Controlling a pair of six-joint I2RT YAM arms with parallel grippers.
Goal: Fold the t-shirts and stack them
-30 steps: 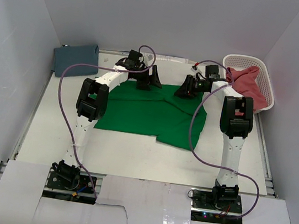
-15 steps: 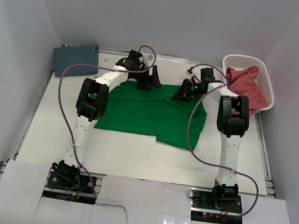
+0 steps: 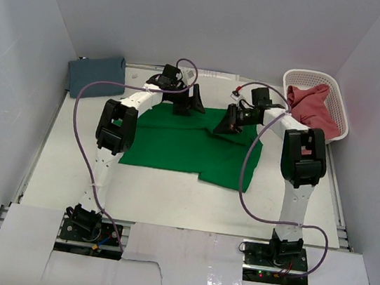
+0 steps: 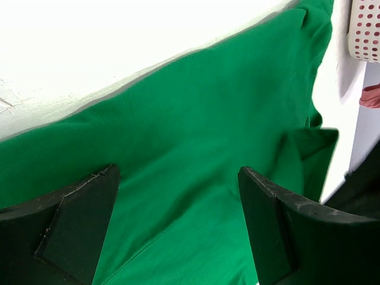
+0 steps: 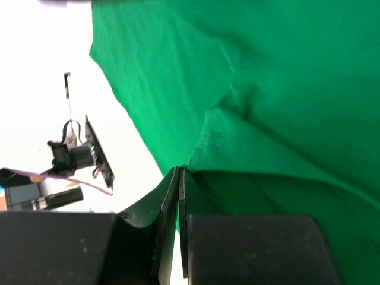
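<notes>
The bright green t-shirt lies spread flat in the middle of the table. My left gripper hovers over its far edge, open; in the left wrist view its fingers straddle bare green cloth. My right gripper is shut on a fold in the green t-shirt, and the cloth folds up to the fingertips of the right gripper. The slate blue t-shirt lies folded at the back left. The pinkish red t-shirt sits bunched in the basket.
A white lattice basket stands at the back right corner, and its edge shows in the left wrist view. Purple cables loop off both arms. White walls close in the table on three sides.
My right gripper has shut on a fold in the green t-shirt and moved up and toward the front of the table. The left arm has stayed put.
</notes>
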